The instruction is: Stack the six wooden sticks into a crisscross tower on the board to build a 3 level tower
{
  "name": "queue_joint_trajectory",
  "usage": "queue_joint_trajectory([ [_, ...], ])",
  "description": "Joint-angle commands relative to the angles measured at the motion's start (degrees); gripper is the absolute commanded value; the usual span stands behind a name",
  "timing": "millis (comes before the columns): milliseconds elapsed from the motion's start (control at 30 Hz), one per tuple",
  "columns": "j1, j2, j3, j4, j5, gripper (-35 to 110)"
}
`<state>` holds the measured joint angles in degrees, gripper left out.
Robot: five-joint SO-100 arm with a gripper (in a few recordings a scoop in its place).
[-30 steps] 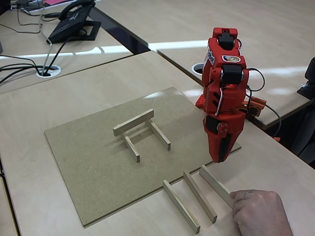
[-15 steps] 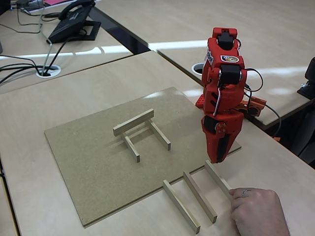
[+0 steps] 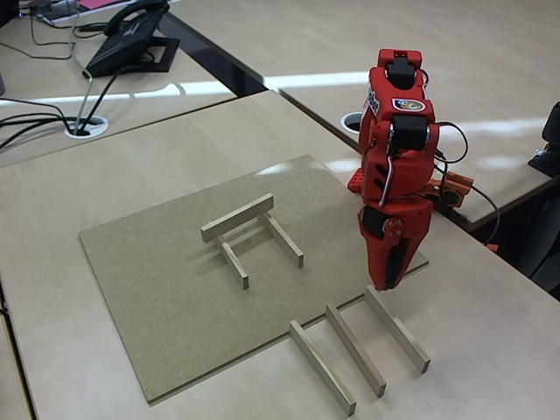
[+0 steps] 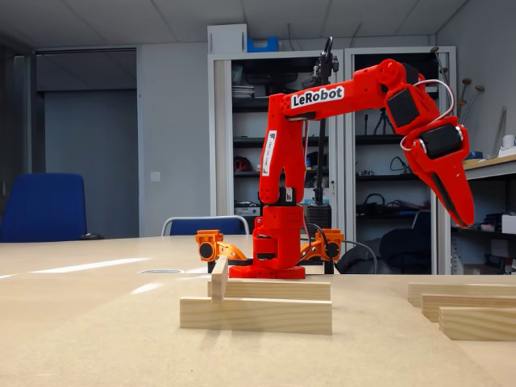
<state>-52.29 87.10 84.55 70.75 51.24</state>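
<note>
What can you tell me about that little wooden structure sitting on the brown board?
The tower is only partly built: three pale, slim, rectangular-sectioned wooden sticks. Two lie parallel on the board, and a third rests crosswise over their far ends, leaving the near ends uncovered. From the low fixed view it shows as two levels. Nothing else touches it; the gripper hangs off to the right, above the board's edge.
</note>
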Motion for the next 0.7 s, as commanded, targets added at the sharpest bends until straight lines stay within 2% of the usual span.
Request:
queue_joint_trajectory([
  [0,-0.6,3.6,0.5,0.1,0.5,0],
  [433,-4.3,4.0,2.9,2.5,7.9,0],
  [667,-6.6,3.8,5.8,3.8,14.8,10],
])
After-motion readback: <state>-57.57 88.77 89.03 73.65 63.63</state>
